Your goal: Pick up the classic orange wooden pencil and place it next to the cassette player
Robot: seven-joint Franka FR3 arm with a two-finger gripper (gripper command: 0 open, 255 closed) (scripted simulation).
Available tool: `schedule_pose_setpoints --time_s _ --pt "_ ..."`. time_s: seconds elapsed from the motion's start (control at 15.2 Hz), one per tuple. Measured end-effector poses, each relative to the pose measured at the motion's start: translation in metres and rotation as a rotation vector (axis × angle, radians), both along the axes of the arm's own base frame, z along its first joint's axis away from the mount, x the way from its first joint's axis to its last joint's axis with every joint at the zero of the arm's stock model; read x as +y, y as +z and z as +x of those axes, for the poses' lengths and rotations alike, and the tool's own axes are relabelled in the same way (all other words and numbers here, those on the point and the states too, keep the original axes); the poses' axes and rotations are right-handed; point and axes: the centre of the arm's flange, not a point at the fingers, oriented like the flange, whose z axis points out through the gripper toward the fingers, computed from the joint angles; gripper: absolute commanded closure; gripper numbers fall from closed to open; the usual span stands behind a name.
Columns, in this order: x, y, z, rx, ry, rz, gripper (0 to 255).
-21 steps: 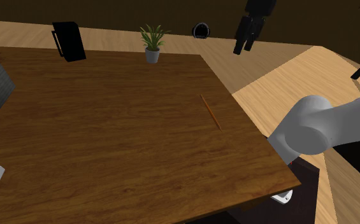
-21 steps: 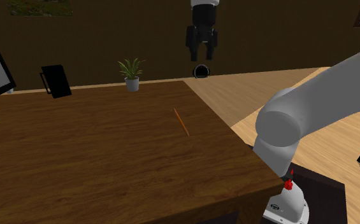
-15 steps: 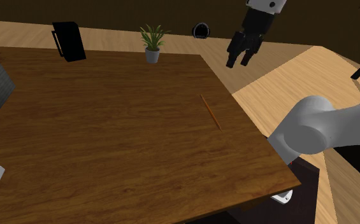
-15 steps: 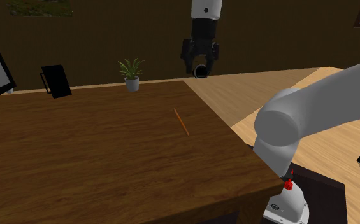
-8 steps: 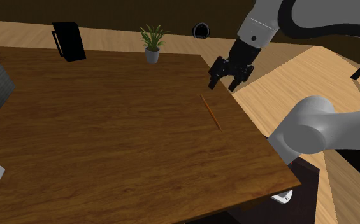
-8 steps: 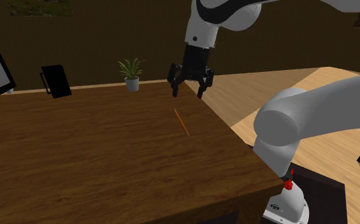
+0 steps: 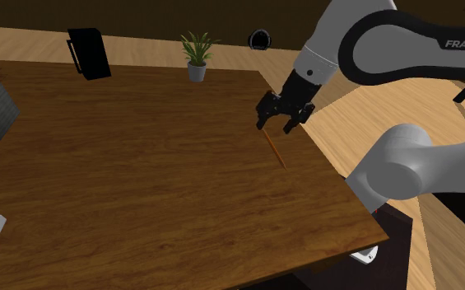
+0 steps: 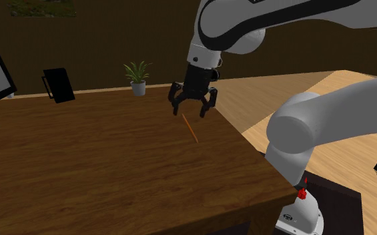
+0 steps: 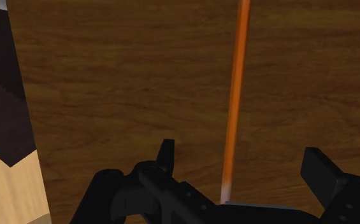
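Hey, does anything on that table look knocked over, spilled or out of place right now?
Nothing stands out. The orange pencil lies flat on the wooden table near its edge, the potted plant stands upright, and the gripper is above one end of the pencil, jaws open, not clasping it.

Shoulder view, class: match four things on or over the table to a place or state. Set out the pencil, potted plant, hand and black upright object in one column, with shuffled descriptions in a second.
1. pencil
2. potted plant
3. hand
4. black upright object

A. open, above one end of another thing
B. green leaves, standing at the far edge of the table
C. orange, lying flat near the table's right edge in the shoulder view
D. standing towards the shoulder view's upper left

Pairs: 1-C, 2-B, 3-A, 4-D
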Motion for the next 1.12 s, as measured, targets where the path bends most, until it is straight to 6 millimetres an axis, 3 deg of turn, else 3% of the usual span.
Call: schedule_pose_setpoints --time_s 0.2,0.53,0.59,1.12 --pt "0.0018 -0.0119 0.0021 0.0 -0.001 0.0 0" --pt "0.002 -0.0134 0.0021 -0.001 -0.001 0.0 0" --pt "0.002 -0.0134 0.0021 -0.001 -0.001 0.0 255" --pt "0.0018 -0.0129 0.0022 -0.002 -0.001 0.0 255"
